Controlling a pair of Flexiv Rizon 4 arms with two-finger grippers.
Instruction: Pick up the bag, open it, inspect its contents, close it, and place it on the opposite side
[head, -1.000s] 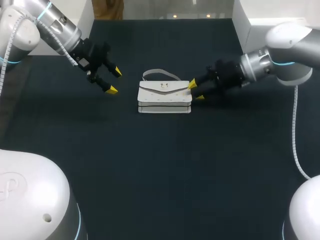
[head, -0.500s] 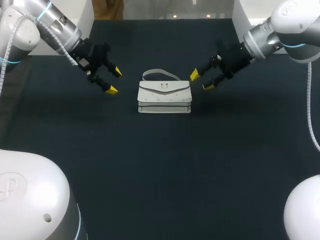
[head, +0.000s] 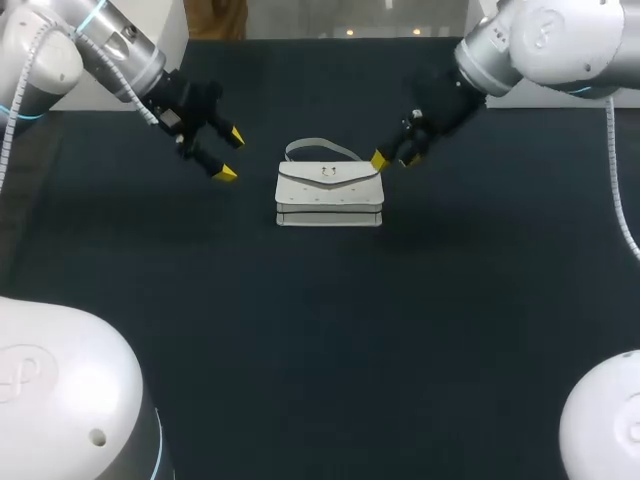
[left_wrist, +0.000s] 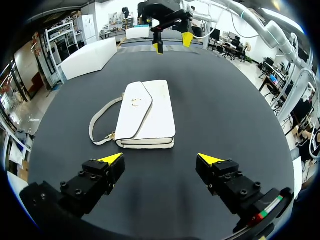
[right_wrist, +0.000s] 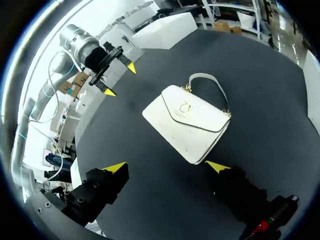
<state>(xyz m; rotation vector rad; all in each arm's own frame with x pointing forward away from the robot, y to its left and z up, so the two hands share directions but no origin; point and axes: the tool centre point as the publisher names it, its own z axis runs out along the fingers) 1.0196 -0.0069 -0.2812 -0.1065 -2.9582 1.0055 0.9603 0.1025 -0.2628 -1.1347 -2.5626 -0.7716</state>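
A small white handbag (head: 329, 194) lies flat on the dark table (head: 320, 340), flap shut with a gold clasp, its strap looped at the far side. In the left wrist view the bag (left_wrist: 146, 115) lies ahead of my open left gripper (left_wrist: 161, 159), well clear of both tips. My left gripper (head: 227, 154) hovers left of the bag. My right gripper (head: 393, 158) hangs open above the bag's right end, touching nothing. From the right wrist the bag (right_wrist: 188, 122) shows ahead of the spread right gripper (right_wrist: 166, 166), with the left gripper (right_wrist: 118, 79) beyond.
Only the bag rests on the dark table. A white wall (head: 490, 45) borders the far right corner. The right gripper (left_wrist: 171, 41) appears past the bag in the left wrist view.
My right gripper has let go of the bag's right end, opened and risen up and back. The bag and my left arm have stayed nearly in place.
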